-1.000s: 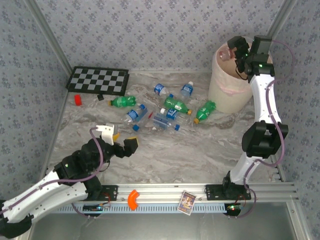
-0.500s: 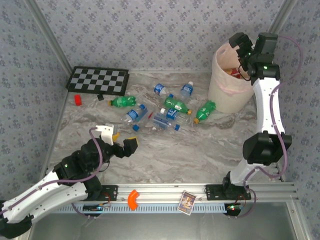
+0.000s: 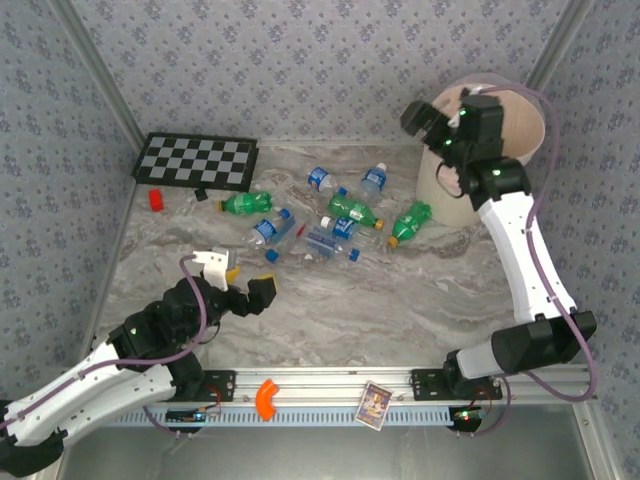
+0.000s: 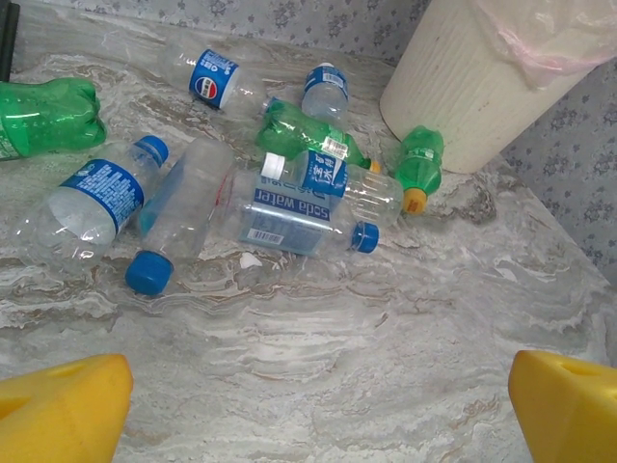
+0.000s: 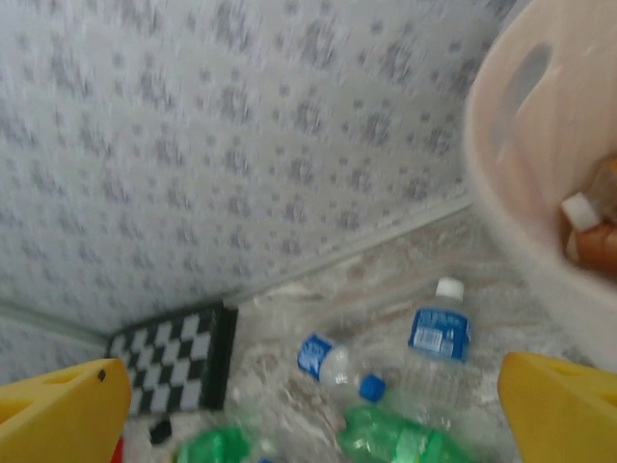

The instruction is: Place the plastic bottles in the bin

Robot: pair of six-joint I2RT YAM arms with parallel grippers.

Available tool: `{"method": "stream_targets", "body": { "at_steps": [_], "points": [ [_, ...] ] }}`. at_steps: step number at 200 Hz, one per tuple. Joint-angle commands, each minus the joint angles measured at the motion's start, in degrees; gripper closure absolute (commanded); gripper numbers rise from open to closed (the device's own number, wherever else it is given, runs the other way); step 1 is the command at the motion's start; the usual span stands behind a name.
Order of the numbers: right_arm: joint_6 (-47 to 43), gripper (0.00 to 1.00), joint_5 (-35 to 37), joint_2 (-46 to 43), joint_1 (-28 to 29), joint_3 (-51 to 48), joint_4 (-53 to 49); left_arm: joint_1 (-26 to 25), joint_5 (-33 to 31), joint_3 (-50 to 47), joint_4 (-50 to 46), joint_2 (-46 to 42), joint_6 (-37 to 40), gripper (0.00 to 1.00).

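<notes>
A grey-veined marble worktop (image 3: 400, 300) fills the floor of a booth lined with flowered wallpaper (image 3: 300, 70). At the far right corner stands the bin (image 3: 440, 200), a ribbed cream bucket with a thin pink liner folded over its rim. At least one brownish bottle with a white cap (image 5: 590, 230) lies inside it. The right arm (image 3: 520, 240) rises from the near rail and leans across the bin's front. The right arm's fingers (image 5: 58, 410) are spread wide and hold nothing, poised at the bin's left rim above the worktop. The left arm (image 3: 100, 380) lies low at the near left, and the left arm's fingers (image 4: 58, 405) are likewise fully apart and empty, with bare marble between them and the litter. A black-and-white checkerboard (image 3: 197, 161) lies flat at the far left. The plastic bottles (image 3: 325, 243) are scattered on their sides across the middle of the worktop. One green bottle (image 3: 246, 203) lies near the board, and another (image 3: 352, 211) lies among clear blue-labelled ones that touch and overlap. A third green one (image 3: 411, 220) with a yellow cap lies just beside the bin's foot. Two blue-labelled bottles (image 3: 320, 179) (image 3: 374, 179) lie farther back. A small red block (image 3: 156, 199) sits in front of the board's left end. An orange curved piece (image 3: 265, 398) and a card (image 3: 374, 406) rest on the near rail.
</notes>
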Motion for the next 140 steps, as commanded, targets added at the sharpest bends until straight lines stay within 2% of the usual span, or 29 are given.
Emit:
{"method": "stream_targets", "body": {
  "at_steps": [1,40,70,112,140],
  "points": [
    [-7.1,0.0,8.4,-2.6,5.8,-3.8,-0.6,0.3,1.2,0.0,1.8,0.5,-0.1,0.0],
    [-11.5,0.0,10.6,-1.4,11.6,-9.7,-0.7,0.3,1.4,0.3,2.3,1.3,0.0,0.0],
    [-16.9,0.01,8.0,1.0,13.3,-12.4,-1.4,0.3,1.3,0.5,1.9,1.6,0.0,0.0],
    [-27.1,0.0,6.0,7.7,18.2,-11.6,-5.9,0.3,1.3,0.2,2.6,2.0,-0.1,0.0],
    [-31.3,0.01,1.8,13.6,20.6,-9.5,-11.2,0.3,1.5,0.6,2.5,2.4,0.0,0.0]
  ]
}}
